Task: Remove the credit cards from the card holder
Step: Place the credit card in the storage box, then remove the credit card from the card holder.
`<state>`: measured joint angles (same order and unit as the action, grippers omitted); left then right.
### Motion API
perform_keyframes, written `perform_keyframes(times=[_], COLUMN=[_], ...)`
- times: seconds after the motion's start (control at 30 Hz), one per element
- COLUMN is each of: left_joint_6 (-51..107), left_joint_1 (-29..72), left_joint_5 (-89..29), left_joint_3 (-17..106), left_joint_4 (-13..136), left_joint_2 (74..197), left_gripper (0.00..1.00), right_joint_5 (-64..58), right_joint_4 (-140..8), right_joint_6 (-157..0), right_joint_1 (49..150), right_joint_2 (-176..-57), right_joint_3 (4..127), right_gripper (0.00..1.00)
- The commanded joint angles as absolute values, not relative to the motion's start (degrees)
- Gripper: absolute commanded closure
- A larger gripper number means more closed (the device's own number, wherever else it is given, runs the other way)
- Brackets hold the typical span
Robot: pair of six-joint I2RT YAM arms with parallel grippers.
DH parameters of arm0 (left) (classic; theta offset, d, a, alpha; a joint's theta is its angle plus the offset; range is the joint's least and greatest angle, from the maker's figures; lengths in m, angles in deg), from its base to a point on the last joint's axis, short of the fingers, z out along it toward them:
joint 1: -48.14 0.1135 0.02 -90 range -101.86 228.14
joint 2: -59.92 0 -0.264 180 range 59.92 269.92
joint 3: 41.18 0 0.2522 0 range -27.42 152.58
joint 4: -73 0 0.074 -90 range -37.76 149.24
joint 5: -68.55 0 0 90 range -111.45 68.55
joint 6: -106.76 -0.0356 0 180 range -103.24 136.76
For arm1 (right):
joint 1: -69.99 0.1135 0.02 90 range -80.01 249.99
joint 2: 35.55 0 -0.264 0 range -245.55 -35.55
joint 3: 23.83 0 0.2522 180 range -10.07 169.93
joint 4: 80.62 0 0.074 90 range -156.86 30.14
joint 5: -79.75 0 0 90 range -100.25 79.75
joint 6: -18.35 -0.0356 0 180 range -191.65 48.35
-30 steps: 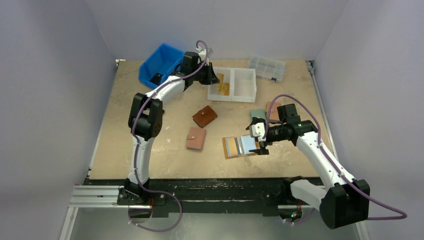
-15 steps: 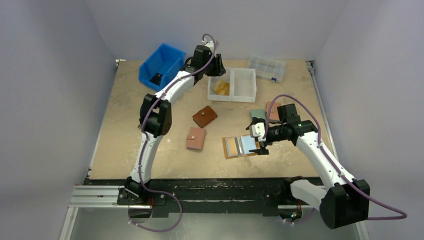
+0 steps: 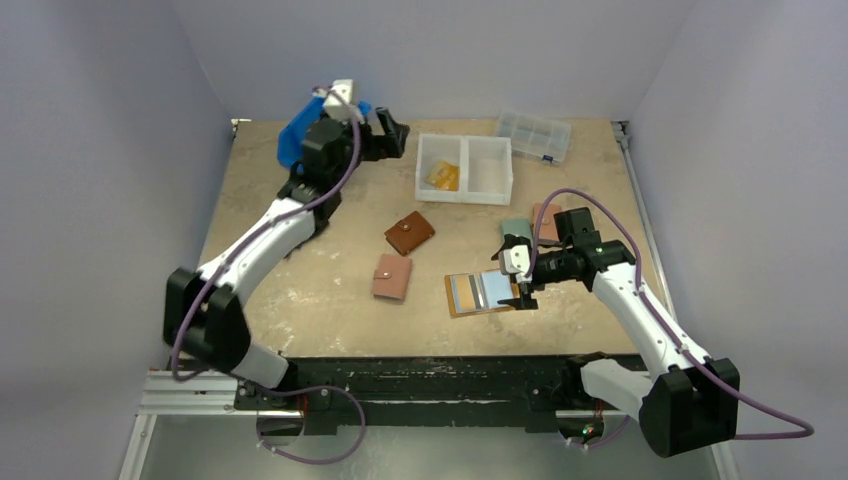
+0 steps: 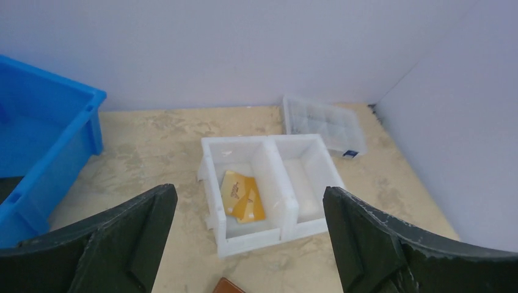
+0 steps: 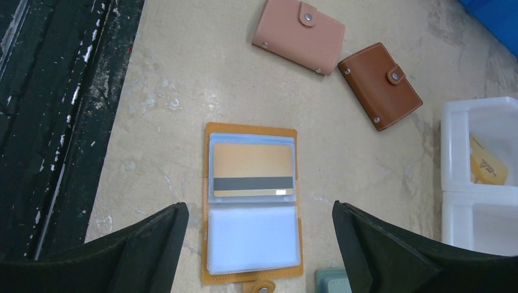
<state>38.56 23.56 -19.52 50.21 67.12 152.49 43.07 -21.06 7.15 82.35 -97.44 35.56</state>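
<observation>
While the left gripper (image 3: 390, 133) hangs wide and empty near the white tray (image 4: 235, 143), the orange card (image 5: 253, 169) sleeved in the card holder (image 5: 251, 241) beneath the wide-open right gripper (image 5: 256, 207) must next be pinched out.

1. You have bright, even, diffuse overhead light in all three views.
2. Shadows on the beige speckled table (image 3: 330, 300) are soft and faint, close under the arms.
3. In your wrist views, the black left-arm fingers (image 4: 122, 244) and right-arm fingers (image 5: 134, 256) render dark with little detail; the table beyond is crisp.
4. The white plastic two-compartment tray (image 4: 267, 139) reads slightly washed out.
5. The mustard-orange leather-like card holder (image 5: 251, 204) has a clear sleeve (image 5: 251, 239) carrying a pale sheen.
</observation>
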Motion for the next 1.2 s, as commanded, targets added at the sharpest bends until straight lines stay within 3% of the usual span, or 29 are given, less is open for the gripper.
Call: perform_keyframes(times=[0.0,0.27,0.43,0.67,1.17], left_joint_6=[46.89,55.50,62.75,62.92,69.83], left_joint_1=[26.01,26.48,25.15,13.10,-1.15], left_joint_5=[-22.54,-37.17,-46.18,-37.96,-28.30], left_joint_3=[34.09,18.20,8.06,0.38,-10.28], left_joint_4=[80.82,70.48,74.02,74.46,97.91], left_joint_2=[139.72,125.54,121.10,116.59,122.00], left_gripper=[0.01,0.01,0.10,0.10,0.13], right_joint_5=[44.67,44.82,44.64,44.33,36.40], right_joint_4=[-20.90,-20.81,-20.90,-21.14,-26.93], right_joint_6=[7.09,7.80,7.18,5.86,0.34], right_joint_1=[82.21,82.21,82.16,82.21,84.42], right_joint_2=[-97.47,-98.35,-99.28,-100.54,-102.29], right_joint_3=[35.30,34.80,35.01,35.30,33.85], right_gripper=[0.01,0.01,0.01,0.01,0.01])
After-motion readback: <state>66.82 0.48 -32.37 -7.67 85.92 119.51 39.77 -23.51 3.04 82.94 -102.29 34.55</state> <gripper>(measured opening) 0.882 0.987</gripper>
